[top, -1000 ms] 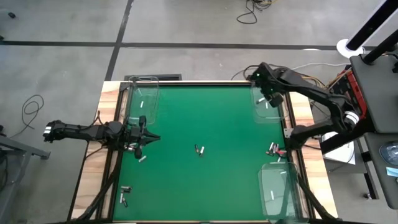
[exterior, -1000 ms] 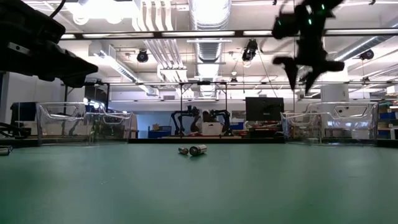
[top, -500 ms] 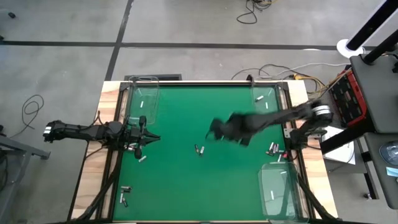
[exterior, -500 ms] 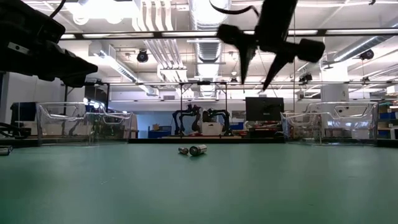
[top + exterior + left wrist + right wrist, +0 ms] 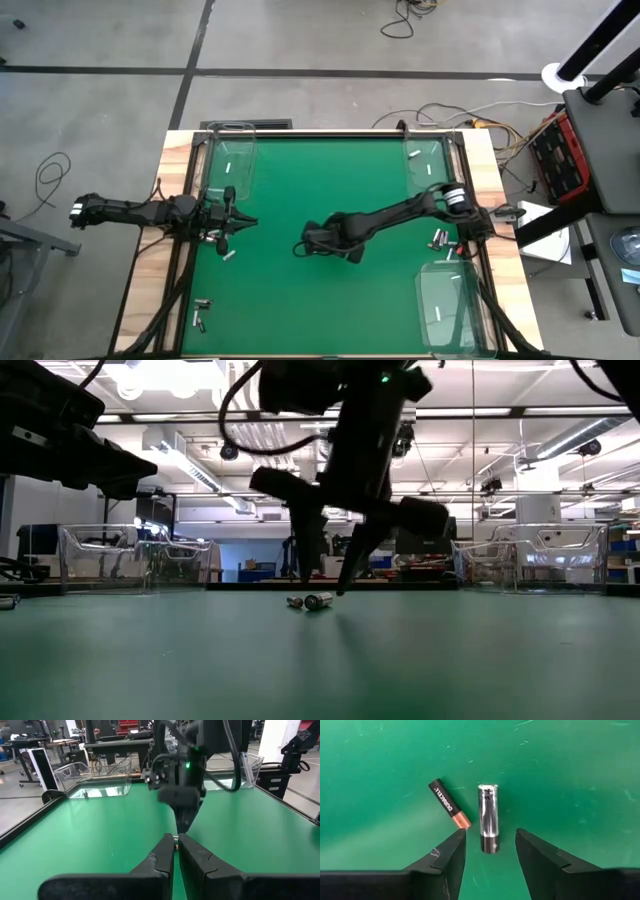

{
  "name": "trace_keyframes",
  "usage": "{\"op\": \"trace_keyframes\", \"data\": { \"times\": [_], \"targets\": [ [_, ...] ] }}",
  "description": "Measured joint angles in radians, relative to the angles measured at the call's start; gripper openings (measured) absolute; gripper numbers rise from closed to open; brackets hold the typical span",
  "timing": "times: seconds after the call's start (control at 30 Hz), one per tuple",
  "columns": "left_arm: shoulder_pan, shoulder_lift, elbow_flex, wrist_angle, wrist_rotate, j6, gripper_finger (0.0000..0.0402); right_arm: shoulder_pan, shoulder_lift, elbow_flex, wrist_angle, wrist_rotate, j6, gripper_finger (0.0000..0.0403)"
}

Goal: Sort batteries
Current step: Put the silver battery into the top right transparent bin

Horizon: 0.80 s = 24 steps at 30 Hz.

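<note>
Right gripper (image 5: 490,855), fingers spread and gripping nothing, is poised over a silver battery (image 5: 488,817) at mid-table; the battery's near end lies in the gap between the two fingers, an alignment that suits closing across its width. Just beside it, angled and seemingly not touching, lies a black-and-copper Duracell battery (image 5: 449,803), outside the finger gap, so the spacing appears chosen to take one cell alone. In the low view the fingertips reach down nearly to the green mat (image 5: 300,190) beside the pair. Farther off, the left gripper (image 5: 238,222) waits at the mat's left edge with its fingers pressed together and apparently empty, near several loose batteries (image 5: 222,245); more lie at the lower left (image 5: 200,312) and near the right edge (image 5: 440,240). Clear plastic trays (image 5: 232,160) stand at the mat's corners, presumably as sorting bins; pale slivers inside are likely batteries.
</note>
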Motion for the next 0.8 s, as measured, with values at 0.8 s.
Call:
{"op": "trace_keyframes", "data": {
  "times": [0.8],
  "targets": [
    [0.000,0.001,0.001,-0.002,0.026,0.000,0.0009,-0.065,0.056,0.043,-0.051,-0.121,-0.118,0.0094]
  ]
}}
